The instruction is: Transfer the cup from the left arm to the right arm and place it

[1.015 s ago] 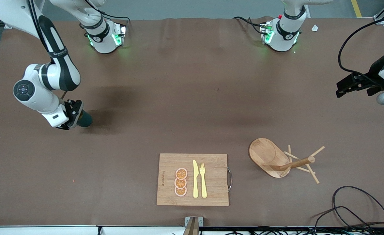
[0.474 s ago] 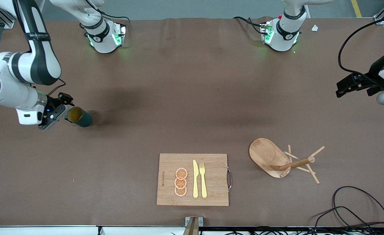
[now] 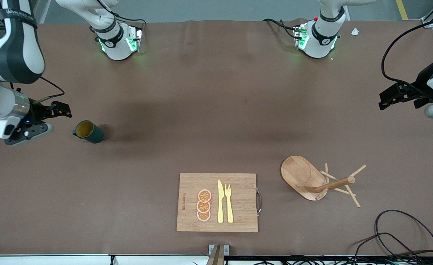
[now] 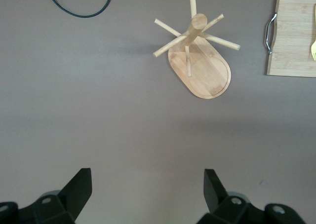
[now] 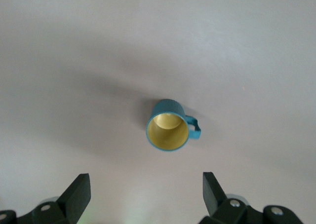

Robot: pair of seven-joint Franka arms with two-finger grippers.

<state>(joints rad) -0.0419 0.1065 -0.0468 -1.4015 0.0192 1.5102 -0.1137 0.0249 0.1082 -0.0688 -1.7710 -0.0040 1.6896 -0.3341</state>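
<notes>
The cup (image 3: 88,131), a dark teal mug with a tan-yellow inside, stands upright on the brown table toward the right arm's end. My right gripper (image 3: 51,119) is open and empty, up in the air beside the cup and clear of it. In the right wrist view the cup (image 5: 168,126) shows between and ahead of the open fingers (image 5: 77,190). My left gripper (image 3: 388,98) is open and empty and waits over the left arm's end of the table; its wrist view shows bare table between its fingers (image 4: 79,188).
A wooden cutting board (image 3: 238,217) with three orange slices, a yellow knife and a fork lies near the front camera. A wooden mug tree (image 3: 312,180) stands beside it, also in the left wrist view (image 4: 200,61). Black cables (image 3: 404,235) lie at the corner.
My right gripper has let go of the cup and drawn back and up toward the table's end. The cup stays standing where it was set. The left arm has not moved.
</notes>
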